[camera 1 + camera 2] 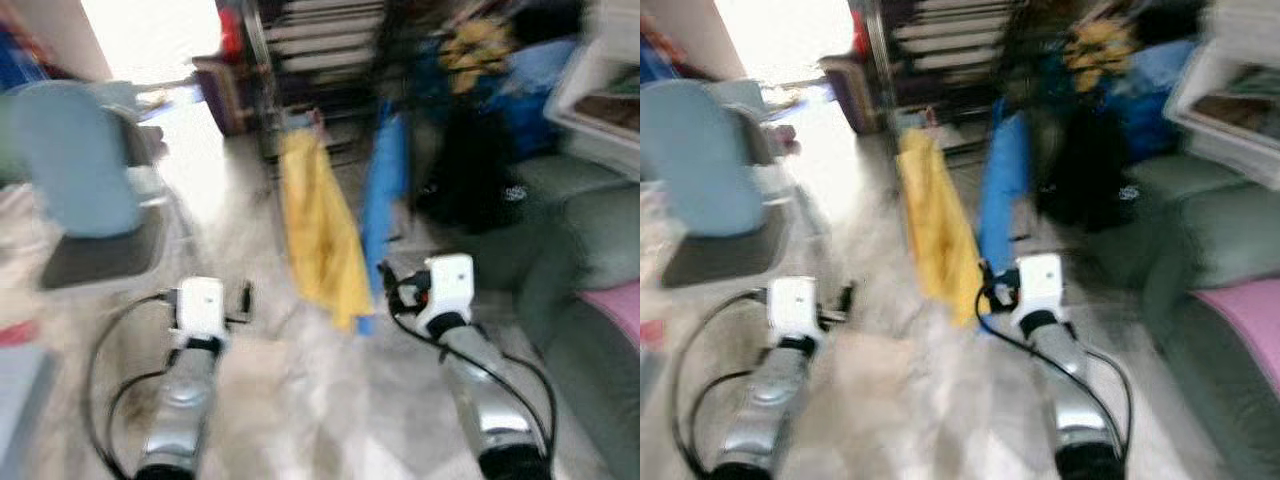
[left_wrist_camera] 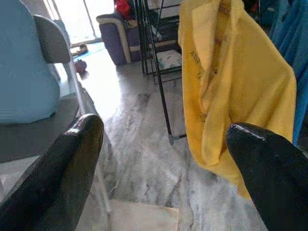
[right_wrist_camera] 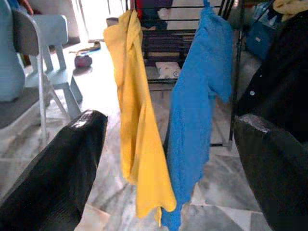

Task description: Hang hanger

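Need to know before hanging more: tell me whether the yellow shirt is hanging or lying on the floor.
Hanging. The yellow shirt drapes from the black rack beside the blue shirt, its hem above the floor.

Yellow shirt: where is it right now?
The yellow shirt hangs on the rack straight ahead, touching the blue shirt on its right, with the chair off left.

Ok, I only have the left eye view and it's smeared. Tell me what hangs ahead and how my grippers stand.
Observer: A yellow shirt and a blue shirt hang side by side on a dark rack.
Operator: Give me the left gripper.
Observer: The left gripper is open and holds nothing; the yellow shirt is ahead of it.
Operator: Now the right one.
Observer: The right gripper is open and holds nothing, aimed between the two shirts.
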Motion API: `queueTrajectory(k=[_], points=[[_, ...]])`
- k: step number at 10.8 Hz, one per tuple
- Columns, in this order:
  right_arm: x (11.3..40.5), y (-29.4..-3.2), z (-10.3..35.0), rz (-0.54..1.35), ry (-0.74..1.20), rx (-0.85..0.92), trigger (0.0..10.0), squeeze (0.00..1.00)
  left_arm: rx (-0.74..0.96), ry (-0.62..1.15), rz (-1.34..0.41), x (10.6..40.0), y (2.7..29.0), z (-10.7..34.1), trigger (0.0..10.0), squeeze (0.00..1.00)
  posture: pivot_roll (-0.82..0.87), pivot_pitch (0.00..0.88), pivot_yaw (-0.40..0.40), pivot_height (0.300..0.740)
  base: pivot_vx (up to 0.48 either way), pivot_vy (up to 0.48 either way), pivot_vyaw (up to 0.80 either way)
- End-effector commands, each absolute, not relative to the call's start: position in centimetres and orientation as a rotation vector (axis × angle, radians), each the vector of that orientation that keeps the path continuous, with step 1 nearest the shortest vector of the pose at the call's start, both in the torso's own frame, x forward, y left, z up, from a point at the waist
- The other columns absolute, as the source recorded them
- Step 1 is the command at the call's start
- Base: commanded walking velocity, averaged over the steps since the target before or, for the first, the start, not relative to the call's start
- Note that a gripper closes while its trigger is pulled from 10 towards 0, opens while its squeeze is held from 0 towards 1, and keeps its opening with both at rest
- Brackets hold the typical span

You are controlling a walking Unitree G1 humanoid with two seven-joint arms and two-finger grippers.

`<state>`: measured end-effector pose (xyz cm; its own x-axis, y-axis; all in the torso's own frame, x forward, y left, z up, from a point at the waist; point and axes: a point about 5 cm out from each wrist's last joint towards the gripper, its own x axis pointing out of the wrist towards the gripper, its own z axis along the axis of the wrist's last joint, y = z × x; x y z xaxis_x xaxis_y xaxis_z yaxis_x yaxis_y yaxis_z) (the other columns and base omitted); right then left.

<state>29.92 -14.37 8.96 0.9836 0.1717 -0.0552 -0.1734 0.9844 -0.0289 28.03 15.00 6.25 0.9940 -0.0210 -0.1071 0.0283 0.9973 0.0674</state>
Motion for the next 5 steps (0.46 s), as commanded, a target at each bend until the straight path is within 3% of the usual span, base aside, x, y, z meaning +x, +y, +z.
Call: queueTrajectory(k=[1, 4, 5], points=[[30.09, -14.31, 9.48, 0.175, 0.031, -0.032, 10.0, 0.00, 0.082, 0.112, -0.028, 28.17, 15.39, 6.17, 10.0, 0.00, -0.12, 0.000, 0.078, 0.740, 0.000, 0.000, 0.80], [30.18, -14.61, 9.68, 0.177, 0.024, -0.043, 10.0, 0.00, 0.074, 0.114, -0.032, 28.26, 15.27, 5.97, 10.0, 0.00, -0.13, 0.000, 0.081, 0.740, 0.000, 0.000, 0.75], [30.33, -14.68, 9.73, 0.176, 0.022, -0.045, 10.0, 0.00, 0.067, 0.117, -0.035, 28.25, 15.20, 5.82, 10.0, 0.00, -0.13, 0.000, 0.074, 0.740, 0.000, 0.000, 0.00]])
